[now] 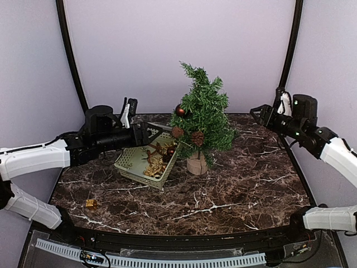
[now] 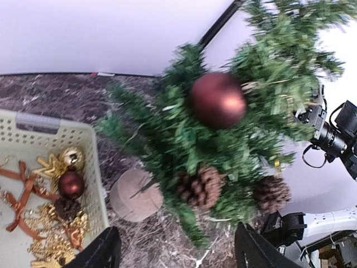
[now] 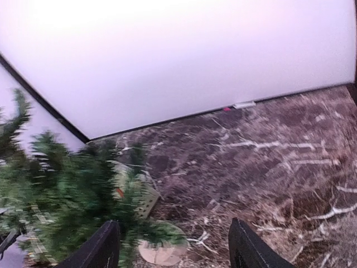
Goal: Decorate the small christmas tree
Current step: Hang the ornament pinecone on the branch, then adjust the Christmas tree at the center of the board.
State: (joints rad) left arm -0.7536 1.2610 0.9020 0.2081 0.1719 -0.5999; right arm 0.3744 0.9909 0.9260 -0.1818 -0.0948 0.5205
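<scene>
The small christmas tree point(image 1: 205, 114) stands upright at mid-table on a round wooden base point(image 1: 197, 164). A dark red ball point(image 1: 180, 110) and two pinecones point(image 1: 177, 132) hang on its left side. In the left wrist view the tree point(image 2: 184, 134), the ball point(image 2: 217, 100) and a pinecone point(image 2: 201, 187) are close ahead. My left gripper point(image 1: 158, 132) hovers over the basket just left of the tree, open and holding nothing point(image 2: 178, 254). My right gripper point(image 1: 255, 113) hangs right of the tree, apart from it, open and holding nothing point(image 3: 174, 237).
A pale green basket point(image 1: 129, 162) left of the tree holds gold ornaments, a red ball point(image 2: 71, 184) and brown ribbons. A small gold piece point(image 1: 91, 204) lies loose on the marble table near the front left. Pale walls enclose the back and sides.
</scene>
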